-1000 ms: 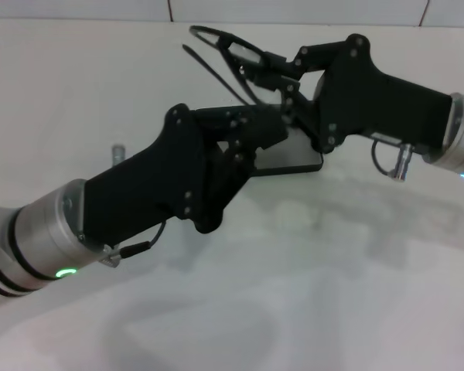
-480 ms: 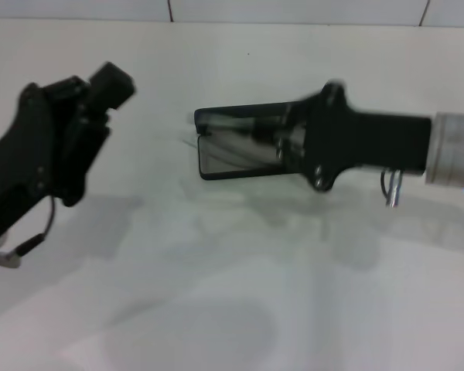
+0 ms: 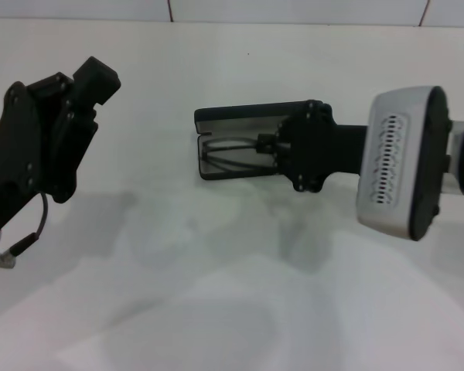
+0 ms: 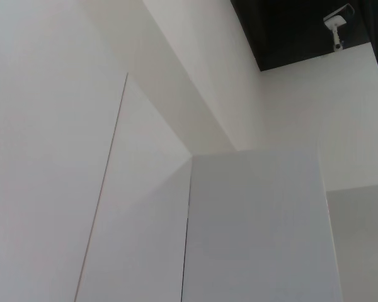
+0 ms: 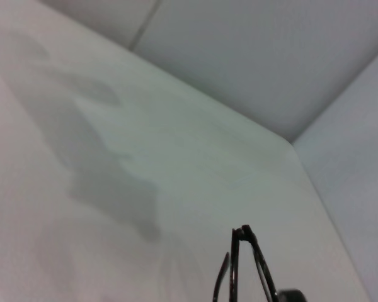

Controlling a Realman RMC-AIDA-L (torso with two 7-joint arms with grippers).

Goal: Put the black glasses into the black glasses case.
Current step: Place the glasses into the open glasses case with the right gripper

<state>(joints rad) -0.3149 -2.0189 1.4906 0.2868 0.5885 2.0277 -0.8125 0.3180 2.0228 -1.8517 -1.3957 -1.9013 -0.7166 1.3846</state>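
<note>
The black glasses case lies open at the middle of the white table, its grey-lined lid standing at the far side. The black glasses are held above the case's base. My right gripper reaches over the case from the right and is shut on the glasses. The right wrist view shows the thin black frame close up, with the table behind it. My left gripper is raised at the left, well away from the case. The left wrist view shows only walls and ceiling.
The white table runs back to a tiled wall. The white housing on my right wrist hangs over the table to the right of the case. A white corner column fills the left wrist view.
My left arm has pulled back from the case to the left. My right gripper is lowering the glasses toward the case's base, and its wrist has turned.
</note>
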